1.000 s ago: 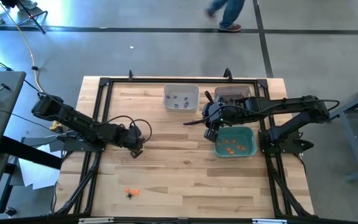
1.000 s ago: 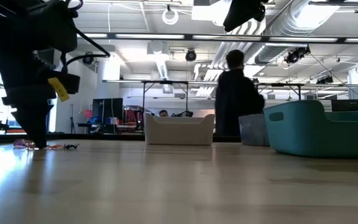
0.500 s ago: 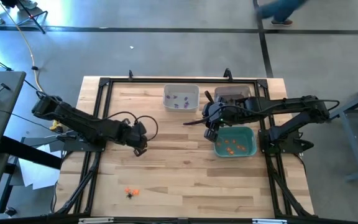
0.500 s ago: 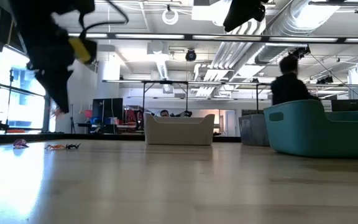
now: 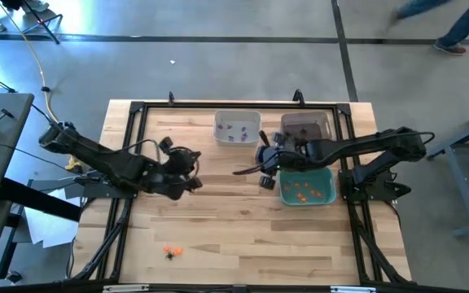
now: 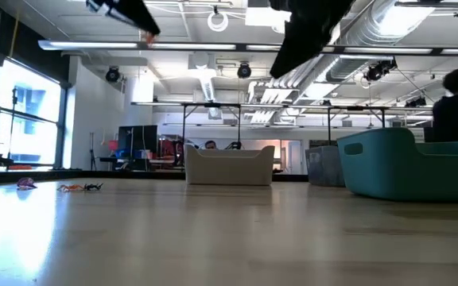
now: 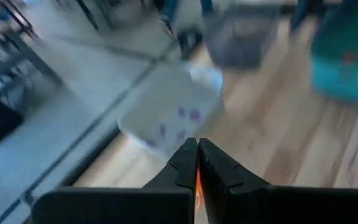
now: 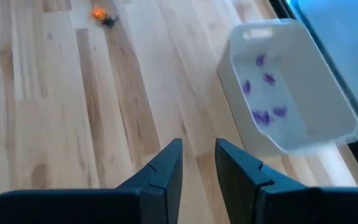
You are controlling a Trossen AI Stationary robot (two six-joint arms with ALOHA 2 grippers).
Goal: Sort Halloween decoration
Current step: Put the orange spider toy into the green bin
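Over mid-worktop, left of centre: left gripper (image 5: 192, 184) now up off the wood, lifted clear since a sec ago and swung toward the bin-side edge. Fingers pressed together, w/ an orange sliver (image 7: 197, 182) pinched between them in the left wrist view, prob. one orange trinket, too blurred to say more. Means pick done, carry underway. Wrist cam faces the white bin (image 5: 237, 140) holding purple bits (image 5: 234, 127); an orange piece belongs, by the look of the sorting so far, w/ the other orange pcs (image 5: 303, 189) in the teal bin (image 5: 333, 189), so the path needs to bend past white toward teal. Right gripper (image 5: 265, 180) shifted a little toward worktop centre, now hanging just beside the teal bin's left wall, fingers spread a bit, nothing between them. Sits right on the left arm's likely route, so some crowding risk there. Dark bin (image 5: 305, 119) by the bin-side edge, contents not readable. Not yet sorted: small orange + black cluster (image 5: 170, 251) near the opposite edge, toward the left corner; low view adds a purple bit (image 6: 26, 183) near that cluster. So a few pcs left, job well along but not finished.
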